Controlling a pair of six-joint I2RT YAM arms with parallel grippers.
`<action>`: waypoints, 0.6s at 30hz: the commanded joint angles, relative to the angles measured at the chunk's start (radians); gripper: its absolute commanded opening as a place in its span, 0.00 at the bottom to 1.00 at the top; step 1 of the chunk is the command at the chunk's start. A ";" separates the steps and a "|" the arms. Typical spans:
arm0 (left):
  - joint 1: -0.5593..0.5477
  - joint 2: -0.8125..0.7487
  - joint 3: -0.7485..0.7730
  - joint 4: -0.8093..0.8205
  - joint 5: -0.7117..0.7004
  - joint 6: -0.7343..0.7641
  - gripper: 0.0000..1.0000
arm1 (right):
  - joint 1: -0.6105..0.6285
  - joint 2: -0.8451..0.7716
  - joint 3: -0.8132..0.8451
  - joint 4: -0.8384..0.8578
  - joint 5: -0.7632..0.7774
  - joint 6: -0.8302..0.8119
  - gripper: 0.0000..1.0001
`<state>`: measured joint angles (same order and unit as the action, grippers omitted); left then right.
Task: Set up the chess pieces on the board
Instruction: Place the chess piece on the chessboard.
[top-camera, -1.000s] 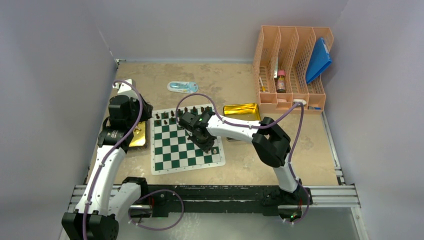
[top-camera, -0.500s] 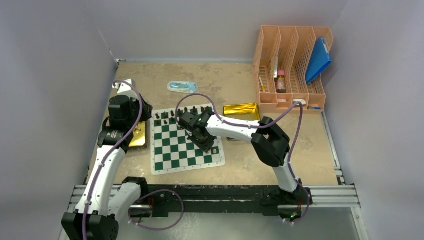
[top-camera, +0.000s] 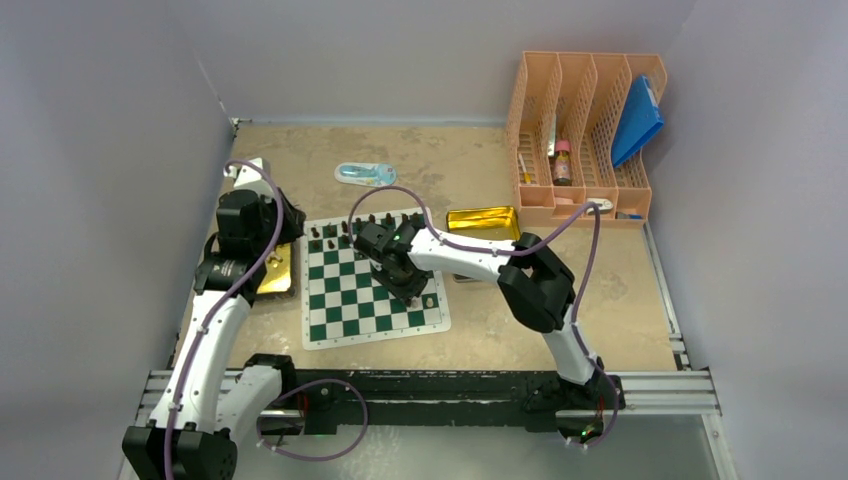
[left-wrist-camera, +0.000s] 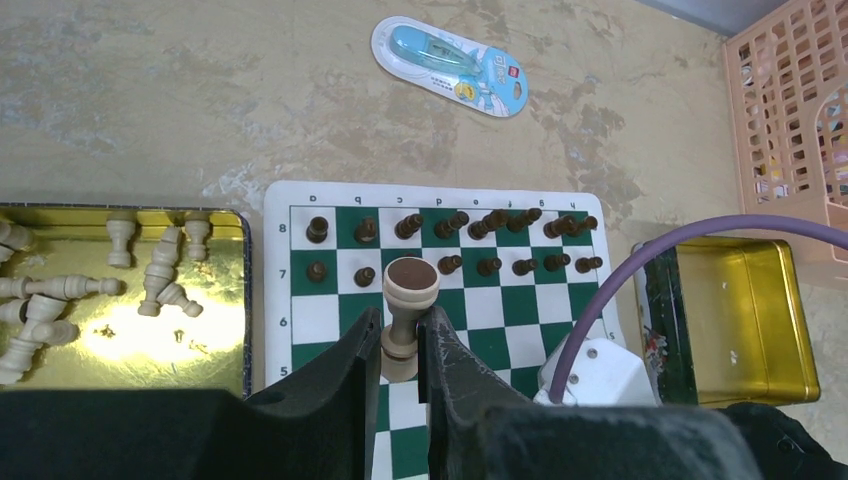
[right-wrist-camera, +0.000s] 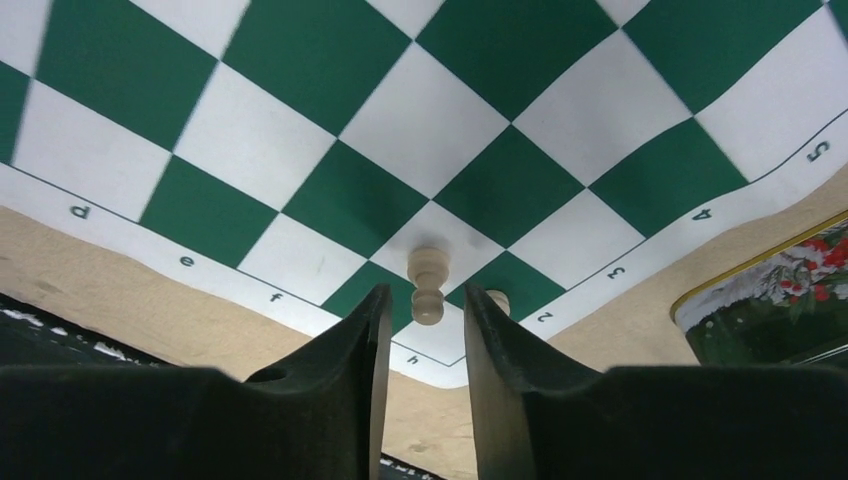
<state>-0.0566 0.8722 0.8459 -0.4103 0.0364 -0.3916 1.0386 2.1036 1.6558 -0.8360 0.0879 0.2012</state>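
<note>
Here, cream pawn (right-wrist-camera: 427, 287) upright, on board (right-wrist-camera: 250, 150).

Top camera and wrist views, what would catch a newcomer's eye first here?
The green-and-white board sits mid-table, dark pieces lined in two rows along its far edge. The left gripper is shut on a cream piece; a gold tray left of the board holds more cream pieces. The right gripper hangs open around a cream pawn near the board's near right corner.

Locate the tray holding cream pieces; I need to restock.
Left wrist view: the gold tray lies at far left, beside the a-file edge of the board.
</note>
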 joint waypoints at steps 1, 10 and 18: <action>-0.008 0.000 0.077 -0.040 0.023 -0.084 0.11 | -0.005 -0.062 0.061 -0.015 0.023 0.016 0.37; -0.007 -0.002 0.122 -0.125 0.176 -0.282 0.11 | -0.006 -0.239 -0.009 0.179 0.118 0.079 0.39; -0.007 0.017 0.157 -0.188 0.313 -0.552 0.11 | -0.003 -0.489 -0.287 0.822 0.113 -0.033 0.39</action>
<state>-0.0597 0.8829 0.9314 -0.5709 0.2573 -0.7700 1.0348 1.7477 1.4933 -0.4229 0.1791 0.2394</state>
